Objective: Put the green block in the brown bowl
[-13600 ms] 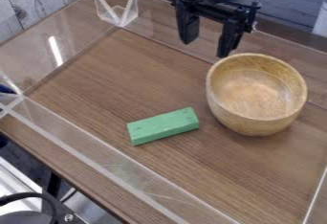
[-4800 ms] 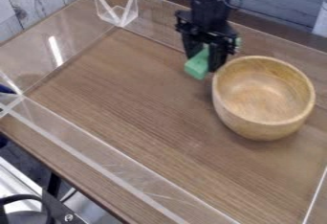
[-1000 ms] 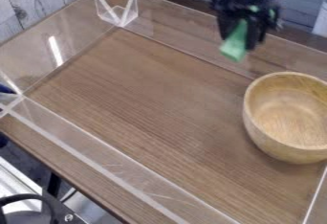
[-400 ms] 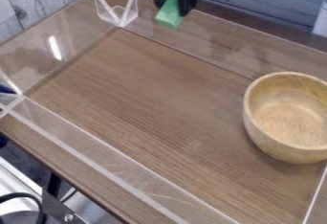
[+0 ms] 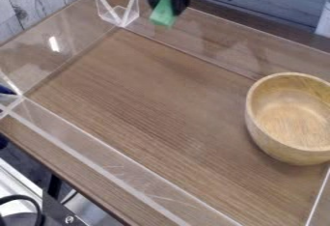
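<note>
Hanging at the top centre of the frame, the black gripper (image 5: 168,0) is clamped on the green block (image 5: 164,13), which dangles upright between its jaws, clear of the wooden table (image 5: 142,104). Well apart, at the right edge, sits the brown bowl (image 5: 295,118), holding nothing. No writing or labels can be read anywhere.

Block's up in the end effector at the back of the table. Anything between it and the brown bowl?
Nothing visible. The green block hangs in the end effector at the far edge; only bare tabletop lies between it and the empty brown bowl.
</note>
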